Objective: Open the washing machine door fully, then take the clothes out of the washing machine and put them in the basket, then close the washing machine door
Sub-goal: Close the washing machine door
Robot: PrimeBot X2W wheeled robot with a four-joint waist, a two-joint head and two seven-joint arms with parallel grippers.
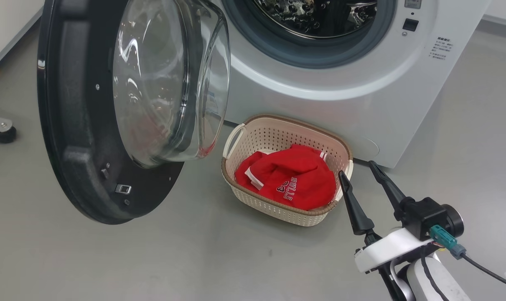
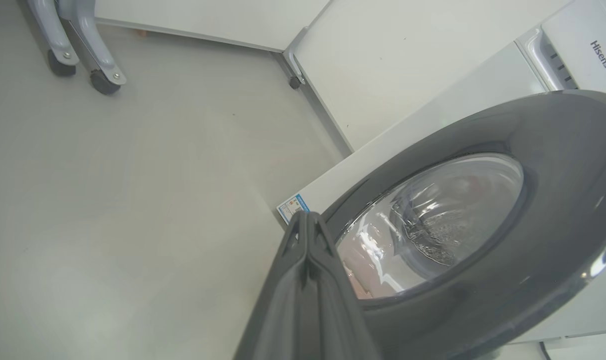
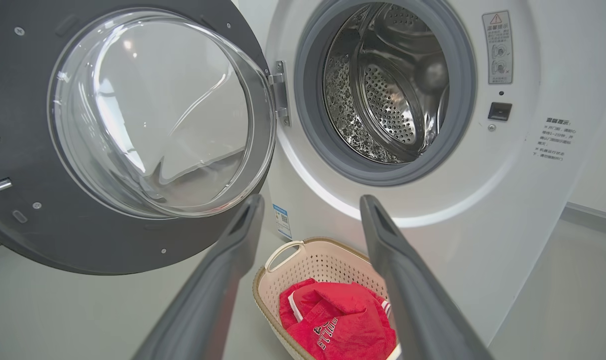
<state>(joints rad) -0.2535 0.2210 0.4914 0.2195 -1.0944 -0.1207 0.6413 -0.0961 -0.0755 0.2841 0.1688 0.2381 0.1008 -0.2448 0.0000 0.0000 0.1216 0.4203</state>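
Holding red clothes [image 1: 294,179]: cream basket [image 1: 278,136] on grey floor [image 1: 186,259], washing machine [image 1: 319,104] at twelve o'clock; right claw [image 1: 356,167] spread, left claw [image 2: 306,216] pressed together.

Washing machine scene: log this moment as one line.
black-rimmed round glass door open | steel drum looks empty | red garments in cream perforated plastic basket | left end effector shut | right end effector open, empty

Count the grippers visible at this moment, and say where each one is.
2. The right gripper, open, is beside the basket, at the head view's lower right. The left gripper, shut, is by the outer face of the washing machine door, in its wrist view.
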